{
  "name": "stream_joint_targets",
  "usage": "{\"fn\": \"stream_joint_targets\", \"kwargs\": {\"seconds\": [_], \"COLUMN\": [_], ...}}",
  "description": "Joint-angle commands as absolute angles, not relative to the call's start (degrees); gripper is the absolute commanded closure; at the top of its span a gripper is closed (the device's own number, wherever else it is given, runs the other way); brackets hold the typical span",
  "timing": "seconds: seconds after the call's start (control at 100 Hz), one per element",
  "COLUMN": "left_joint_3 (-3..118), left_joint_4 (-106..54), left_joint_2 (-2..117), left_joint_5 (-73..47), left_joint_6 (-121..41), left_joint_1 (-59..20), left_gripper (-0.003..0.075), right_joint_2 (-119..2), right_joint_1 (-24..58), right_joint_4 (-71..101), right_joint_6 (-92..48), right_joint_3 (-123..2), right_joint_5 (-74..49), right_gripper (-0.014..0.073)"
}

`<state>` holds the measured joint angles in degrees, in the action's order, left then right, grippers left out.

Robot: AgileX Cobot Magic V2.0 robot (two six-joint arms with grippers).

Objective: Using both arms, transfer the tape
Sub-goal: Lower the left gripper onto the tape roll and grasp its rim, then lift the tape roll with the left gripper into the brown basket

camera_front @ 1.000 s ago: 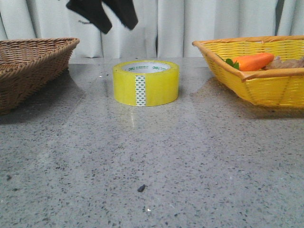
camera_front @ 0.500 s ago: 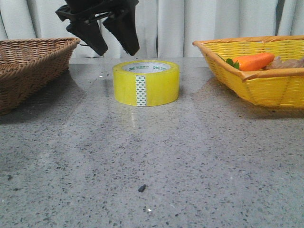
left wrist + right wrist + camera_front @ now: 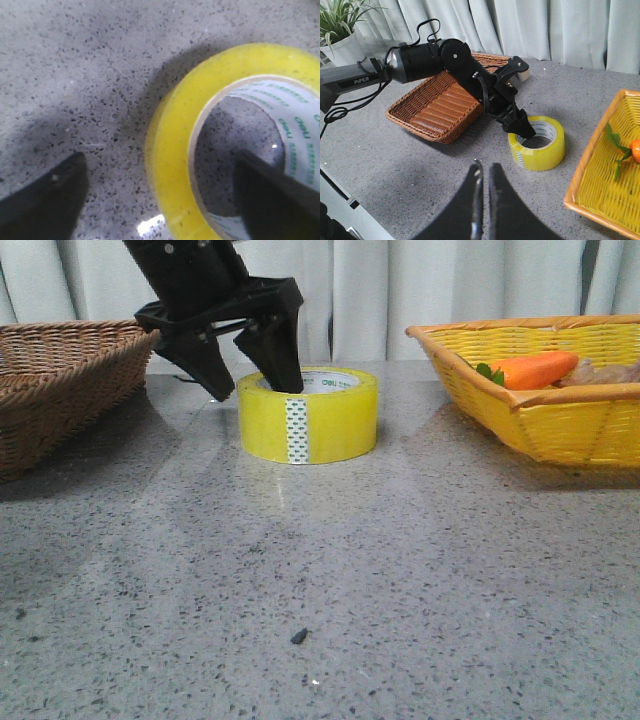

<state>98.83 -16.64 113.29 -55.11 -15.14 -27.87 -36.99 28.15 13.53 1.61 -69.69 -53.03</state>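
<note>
The yellow tape lies flat on the grey table, its white patterned strip facing the front camera. My left gripper is open and straddles the roll's left wall. One finger reaches into the white core while the other finger hangs outside. In the left wrist view the tape's yellow wall passes between the two dark fingertips, apart from both. My right gripper is shut, holds nothing and hovers high over the table, well short of the tape. It does not show in the front view.
A brown wicker basket stands at the left. At the right a yellow basket holds an orange carrot. A small dark speck lies on the near table. A potted plant stands beyond the left arm.
The left gripper has come down from above the table to the tape and now spans its left wall. The tape has not moved.
</note>
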Motion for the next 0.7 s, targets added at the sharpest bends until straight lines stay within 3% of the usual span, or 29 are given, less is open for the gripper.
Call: {"fn": "stream_joint_targets", "kwargs": {"seconds": [0.0,0.18,0.46,0.69], "left_joint_3": [100.2,100.8,110.1,111.4], "left_joint_4": [-18.5,-20.8,-19.8,0.0], "left_joint_2": [111.1,111.3,104.8,94.5], "left_joint_5": [-53.2,-53.8,-57.2,-61.5], "left_joint_6": [-14.6,-14.7,-16.0,-13.6], "left_joint_1": [-28.2,-28.2,-27.2,-20.0], "left_gripper": [0.0317,0.0740,0.0741,0.0741], "right_joint_2": [-37.6,-37.6,-37.6,-37.6], "right_joint_1": [28.1,28.1,28.1,28.1], "right_joint_4": [12.8,11.0,9.8,8.5], "right_joint_6": [1.5,1.5,1.5,1.5], "right_joint_3": [-70.9,-70.9,-70.9,-70.9], "right_joint_5": [-48.6,-48.7,-48.5,-48.5], "right_gripper": [0.0659,0.0659,0.0659,0.0659]}}
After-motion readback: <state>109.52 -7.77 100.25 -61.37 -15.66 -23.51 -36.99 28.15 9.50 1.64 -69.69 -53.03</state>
